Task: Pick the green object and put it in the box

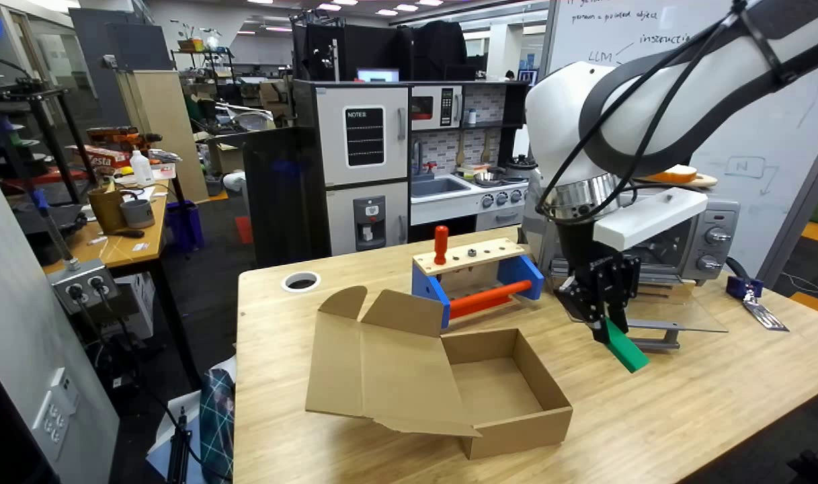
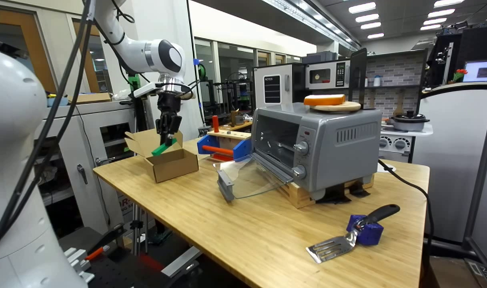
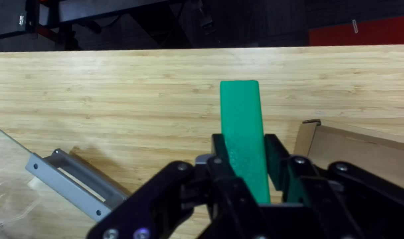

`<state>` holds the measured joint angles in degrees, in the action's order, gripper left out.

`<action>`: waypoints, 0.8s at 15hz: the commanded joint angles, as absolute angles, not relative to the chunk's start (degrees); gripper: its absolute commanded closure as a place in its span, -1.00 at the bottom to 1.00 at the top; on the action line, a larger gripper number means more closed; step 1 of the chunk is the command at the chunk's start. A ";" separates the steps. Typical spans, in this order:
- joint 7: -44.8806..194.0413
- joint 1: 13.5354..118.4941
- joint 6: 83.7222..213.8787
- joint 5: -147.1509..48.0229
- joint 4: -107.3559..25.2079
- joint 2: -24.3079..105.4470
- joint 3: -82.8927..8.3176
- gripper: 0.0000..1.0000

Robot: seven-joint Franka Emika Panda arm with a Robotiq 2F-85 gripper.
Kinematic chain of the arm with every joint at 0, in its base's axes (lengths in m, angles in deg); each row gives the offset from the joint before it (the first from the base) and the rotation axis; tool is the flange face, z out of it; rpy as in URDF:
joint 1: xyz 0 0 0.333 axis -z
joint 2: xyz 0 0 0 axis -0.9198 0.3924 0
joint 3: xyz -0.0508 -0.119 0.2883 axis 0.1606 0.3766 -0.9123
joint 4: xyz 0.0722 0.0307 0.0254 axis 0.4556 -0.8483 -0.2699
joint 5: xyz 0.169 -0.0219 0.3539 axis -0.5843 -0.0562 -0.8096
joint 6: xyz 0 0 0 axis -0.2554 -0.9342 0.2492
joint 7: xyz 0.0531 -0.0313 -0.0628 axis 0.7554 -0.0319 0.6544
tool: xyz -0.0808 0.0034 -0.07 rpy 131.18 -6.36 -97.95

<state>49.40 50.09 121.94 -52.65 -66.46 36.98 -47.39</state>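
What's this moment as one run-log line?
tool: closed on green elongated block | position: above wooden table, outside open brown cardboard box | placement: pending

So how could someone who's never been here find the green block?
Find the big white robot arm over the wooden table and follow it down to its black claw. The green block is the straight bar pinched there. It's bright green and up in the air, while the brown cardboard box rests on the table.
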 commanded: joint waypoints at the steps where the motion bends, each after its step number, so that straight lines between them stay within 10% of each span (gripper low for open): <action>1: 49.51 50.80 123.14 -50.63 -67.41 35.16 -48.33 0.84; 12: 52.28 47.60 124.49 -40.08 -57.65 40.29 -51.73 0.84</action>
